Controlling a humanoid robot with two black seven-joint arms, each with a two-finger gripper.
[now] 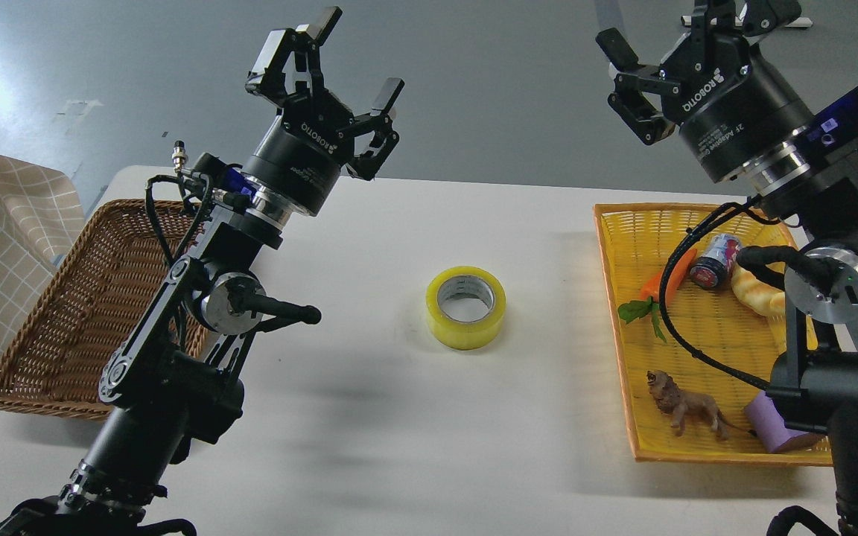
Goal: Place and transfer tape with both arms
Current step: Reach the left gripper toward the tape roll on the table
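Tape (465, 307) lay flat mid-bench (369, 417), between both baskets, touching neither. My left gripper (354, 67) was raised, jaws spread, empty. Right gripper (641, 78) also up, jaws apart, empty. Brown wicker basket (64, 313) sat on the left. Yellow basket (623, 298) on the right held a toy carrot (666, 277), can (714, 260), bread piece (757, 294), lion figurine (686, 408), purple block (775, 432).
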